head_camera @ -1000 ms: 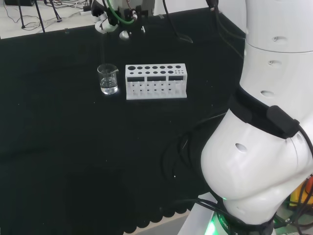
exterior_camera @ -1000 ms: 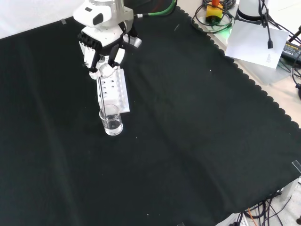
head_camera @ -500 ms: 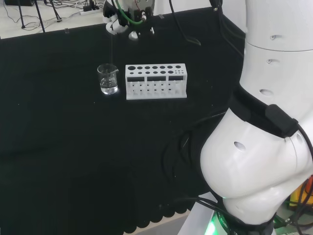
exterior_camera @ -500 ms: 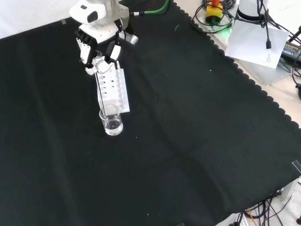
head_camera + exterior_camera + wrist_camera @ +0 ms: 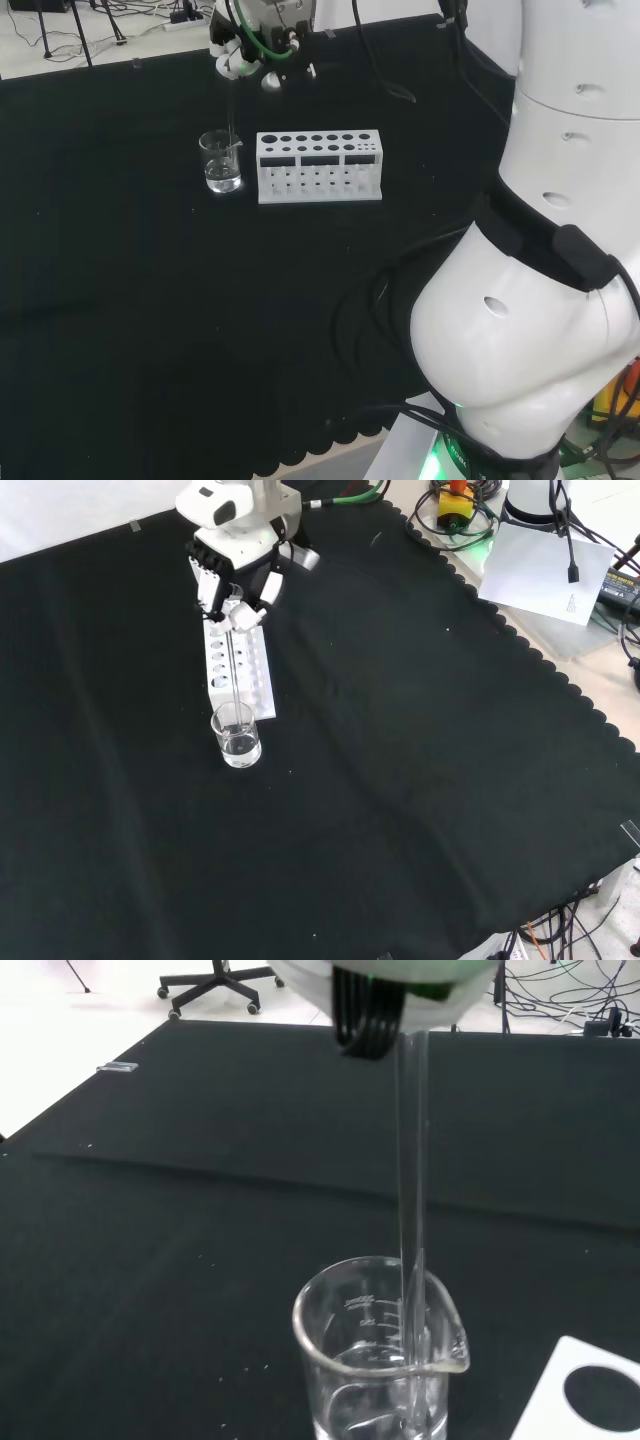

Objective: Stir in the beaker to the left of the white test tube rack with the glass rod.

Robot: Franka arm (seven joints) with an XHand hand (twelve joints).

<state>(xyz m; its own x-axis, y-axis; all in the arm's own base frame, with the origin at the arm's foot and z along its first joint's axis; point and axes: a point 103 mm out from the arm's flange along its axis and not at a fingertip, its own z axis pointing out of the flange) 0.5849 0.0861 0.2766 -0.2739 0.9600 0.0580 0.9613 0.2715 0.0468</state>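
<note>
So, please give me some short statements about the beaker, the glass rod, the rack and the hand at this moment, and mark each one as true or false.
1. The glass rod reaches down into the beaker. True.
2. The beaker is empty. False: a little clear liquid lies at its bottom.
3. The hand holds the rod by its upper end, above the beaker. True.
4. The white test tube rack has tubes standing in it. False: its holes show open, with no tubes in them.
5. In the head view the beaker stands to the right of the rack. False: it stands to the left of the rack.
</note>
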